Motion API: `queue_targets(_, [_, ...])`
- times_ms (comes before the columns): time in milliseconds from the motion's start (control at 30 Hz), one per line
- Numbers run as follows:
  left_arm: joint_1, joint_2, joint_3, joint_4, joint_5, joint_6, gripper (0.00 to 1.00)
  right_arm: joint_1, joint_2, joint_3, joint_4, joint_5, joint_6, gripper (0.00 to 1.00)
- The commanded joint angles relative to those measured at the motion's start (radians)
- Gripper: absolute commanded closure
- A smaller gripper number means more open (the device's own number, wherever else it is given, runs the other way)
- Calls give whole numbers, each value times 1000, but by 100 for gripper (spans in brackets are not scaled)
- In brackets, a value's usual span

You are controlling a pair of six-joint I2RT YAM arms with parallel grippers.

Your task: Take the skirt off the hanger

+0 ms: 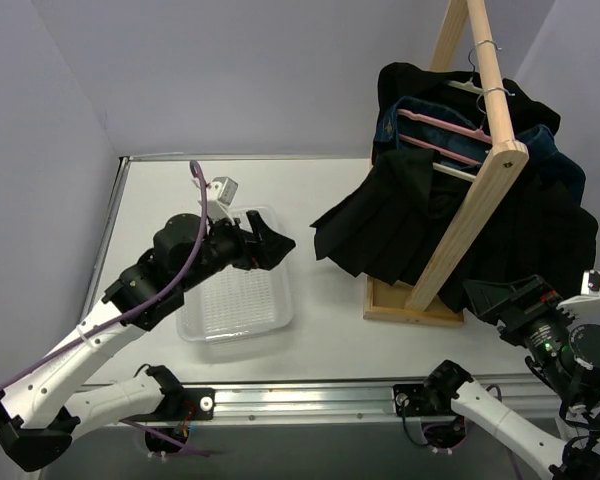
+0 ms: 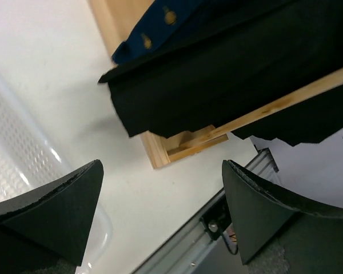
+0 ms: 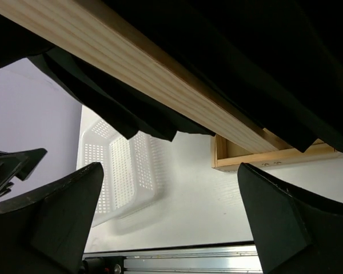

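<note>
The black pleated skirt (image 1: 380,225) hangs from a pale cream hanger (image 1: 454,172) on the wooden rack, flaring out to the left over the table. My left gripper (image 1: 275,243) is open and empty above the basket's right end, left of the skirt hem and apart from it. In the left wrist view the skirt (image 2: 228,85) lies beyond my open fingers (image 2: 74,205). My right gripper (image 1: 488,296) is open and empty below the rack's right side. In the right wrist view the skirt hem (image 3: 120,103) hangs above my gripper (image 3: 168,217).
The wooden rack has a slanted post (image 1: 475,200) and a base tray (image 1: 400,302). It also carries a pink hanger (image 1: 442,130), a blue denim garment (image 1: 550,150) and a black top (image 1: 420,80). A white perforated basket (image 1: 235,305) sits at the left.
</note>
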Motion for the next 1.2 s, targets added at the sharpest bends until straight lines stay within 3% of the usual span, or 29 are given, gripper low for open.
queue_targets(0, [2, -4, 72, 243, 126, 258, 6, 7, 2, 23, -25, 56, 40, 0])
queue_targets(167, [86, 109, 230, 296, 373, 368, 0, 6, 5, 63, 7, -18, 18, 0])
queue_targets(233, [138, 184, 309, 314, 495, 366, 6, 0, 20, 53, 39, -123, -21, 0])
queue_targets(333, [213, 285, 392, 404, 672, 325, 6, -25, 64, 45, 53, -199, -78, 0])
queue_targets(467, [259, 424, 522, 504, 864, 225, 6, -89, 141, 97, -55, -149, -78, 0])
queue_targets(633, [272, 494, 543, 694, 990, 130, 8, -91, 91, 93, -77, -62, 85, 0])
queue_targets(800, [295, 543, 570, 848, 1152, 33, 10, -19, -9, 1, 27, -131, 113, 0])
queue_targets(1033, [312, 663, 659, 1070, 1315, -121, 12, -62, 106, 22, 22, -226, 38, 0])
queue_targets(1167, [310, 738, 708, 1169, 1331, -232, 16, -131, 179, 63, 65, -305, -40, 0])
